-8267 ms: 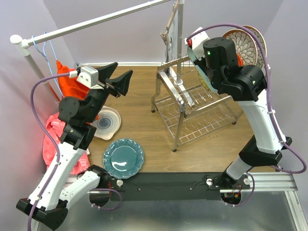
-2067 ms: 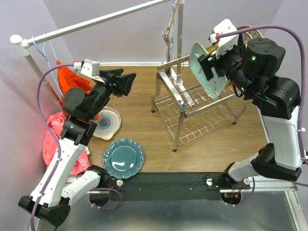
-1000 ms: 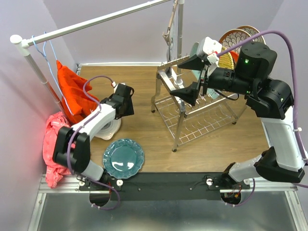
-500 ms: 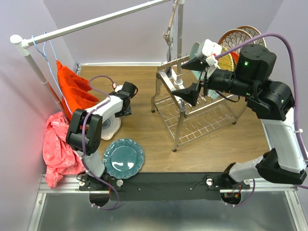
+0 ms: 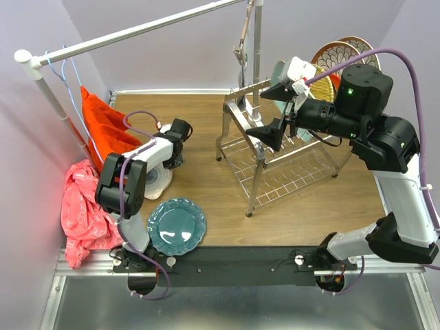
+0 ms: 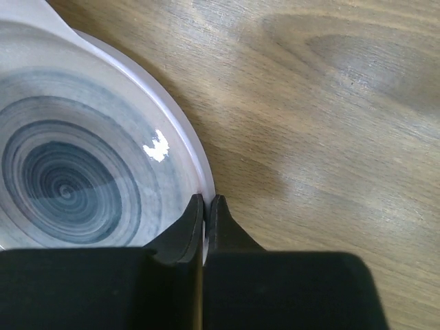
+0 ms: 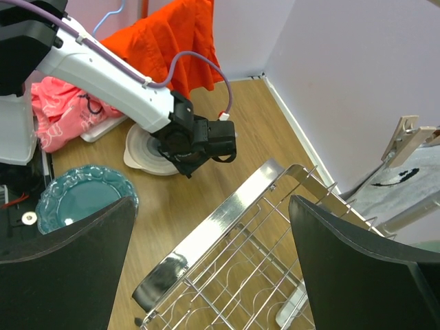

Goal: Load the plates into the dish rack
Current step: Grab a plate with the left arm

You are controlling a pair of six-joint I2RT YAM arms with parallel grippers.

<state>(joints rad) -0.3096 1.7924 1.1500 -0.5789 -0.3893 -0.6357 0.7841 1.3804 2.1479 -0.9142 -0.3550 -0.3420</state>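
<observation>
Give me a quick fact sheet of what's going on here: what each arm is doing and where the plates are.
Left gripper: closed on the rim of the white-grey swirl plate, which lies on the wooden surface
Right gripper: open and empty, above the dish rack
Teal plate: flat on the wood near the arm bases, untouched
Racked plates: several upright at the rack's far end, partly hidden by the right arm
Not yet loaded: the swirl plate and the teal plate

White clothes rail (image 5: 137,29), orange cloth (image 5: 103,127) hanging beneath, pink cloth (image 5: 79,206) crumpled, wooden tabletop (image 5: 206,137)
</observation>
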